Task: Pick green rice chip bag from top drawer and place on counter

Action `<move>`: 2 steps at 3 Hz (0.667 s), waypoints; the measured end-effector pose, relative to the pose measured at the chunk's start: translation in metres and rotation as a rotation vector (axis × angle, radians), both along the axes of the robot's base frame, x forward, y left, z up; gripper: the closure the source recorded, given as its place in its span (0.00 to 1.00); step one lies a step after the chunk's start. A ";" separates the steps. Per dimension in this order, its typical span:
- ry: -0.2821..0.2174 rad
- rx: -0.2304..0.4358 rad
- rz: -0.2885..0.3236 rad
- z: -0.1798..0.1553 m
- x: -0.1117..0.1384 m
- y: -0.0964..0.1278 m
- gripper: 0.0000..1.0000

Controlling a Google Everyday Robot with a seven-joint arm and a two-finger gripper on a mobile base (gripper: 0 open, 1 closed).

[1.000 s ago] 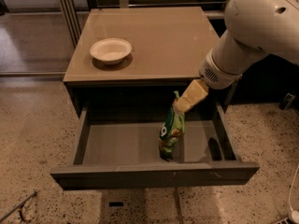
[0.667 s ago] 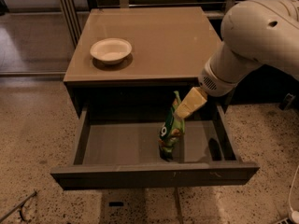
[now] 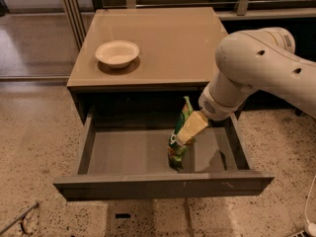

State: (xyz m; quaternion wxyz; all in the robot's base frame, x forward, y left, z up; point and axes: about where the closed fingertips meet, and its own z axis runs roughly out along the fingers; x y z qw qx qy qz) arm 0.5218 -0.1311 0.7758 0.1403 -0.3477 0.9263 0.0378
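Observation:
The green rice chip bag (image 3: 177, 143) stands upright on the smooth grey floor of the open top drawer (image 3: 128, 154), right of its middle. My gripper (image 3: 189, 130) reaches down from the right on the white arm (image 3: 256, 68) and sits against the right side of the bag, at its upper half. The counter (image 3: 168, 38) is the glossy tan top of the cabinet, behind and above the drawer.
A white bowl (image 3: 117, 53) sits on the left part of the counter. The drawer's front panel (image 3: 163, 185) juts out over the speckled terrazzo floor (image 3: 29, 147). A railing and dark wall stand behind the cabinet.
My arm has swung lower and toward the left, bringing the gripper down from above the bag's top to beside its upper half. The bag stays in place.

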 end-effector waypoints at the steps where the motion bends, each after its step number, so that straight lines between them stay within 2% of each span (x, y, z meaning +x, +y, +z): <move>1: 0.029 0.021 -0.007 -0.019 -0.004 0.015 0.00; 2: 0.022 0.046 -0.025 -0.037 -0.001 0.028 0.00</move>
